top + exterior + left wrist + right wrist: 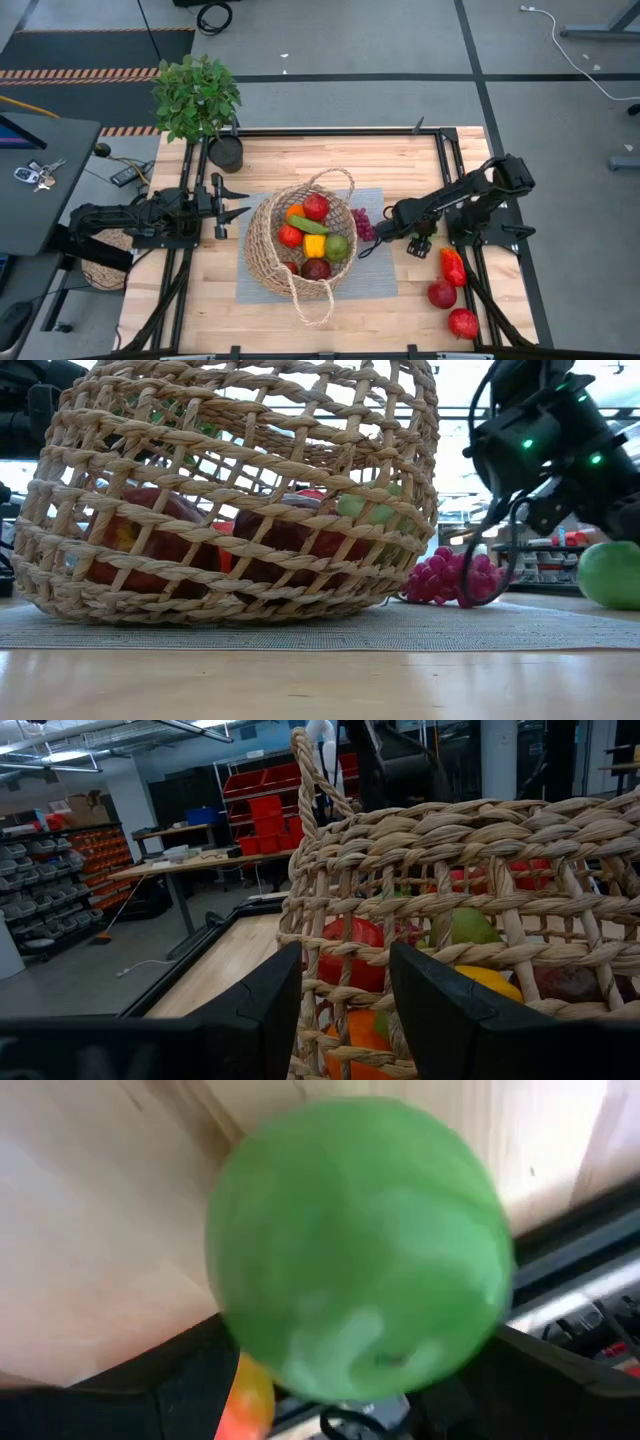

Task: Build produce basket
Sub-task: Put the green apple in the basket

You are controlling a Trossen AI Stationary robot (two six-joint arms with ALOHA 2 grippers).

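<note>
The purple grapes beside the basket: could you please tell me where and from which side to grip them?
Pinch the grapes across the bunch's middle, coming from above on the right gripper's side. The bunch lies low on the mat, and the basket wall crowds its other side.

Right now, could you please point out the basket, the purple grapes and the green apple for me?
basket (262, 240): high view, left wicker wall.
purple grapes (445, 577): low view, middle of the bunch.
green apple (360, 1245): right wrist view, centre of its skin.

Basket (262, 250) w/ produce (315, 207) mid-mat (375, 275); grapes (362, 224) just right, plant (196, 95) behind-left.
</note>
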